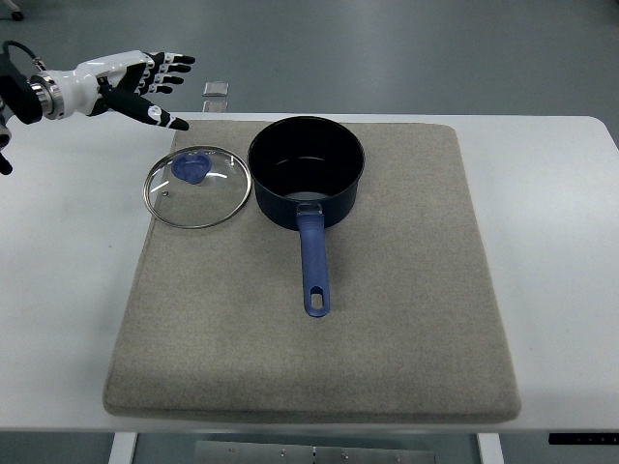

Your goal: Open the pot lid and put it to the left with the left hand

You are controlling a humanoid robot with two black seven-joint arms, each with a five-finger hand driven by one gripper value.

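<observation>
One grey mat (387, 319) lies on one white table (561, 242), its near edge close to the table's near edge and its far edge short of the table's far side. On the mat stands one dark blue pot (307, 172), open-topped, its blue handle (313, 266) pointing toward the near side, with a slot at its tip. Just left of the pot, touching or nearly touching its wall, lies one glass lid (197, 187) with a metal rim and a blue knob (192, 169); it rests flat on the mat's far left corner, its left rim reaching the mat's edge. No writing or brand can be read on any of these. Farther back, one small clear block (217, 89) sits at the table's far edge. The left hand (145, 82), white with black fingers (166, 119), hovers above the table's far left corner, beyond the lid and apart from it, fingers spread and holding nothing. Beyond the table is a grey-green floor (387, 48).
</observation>
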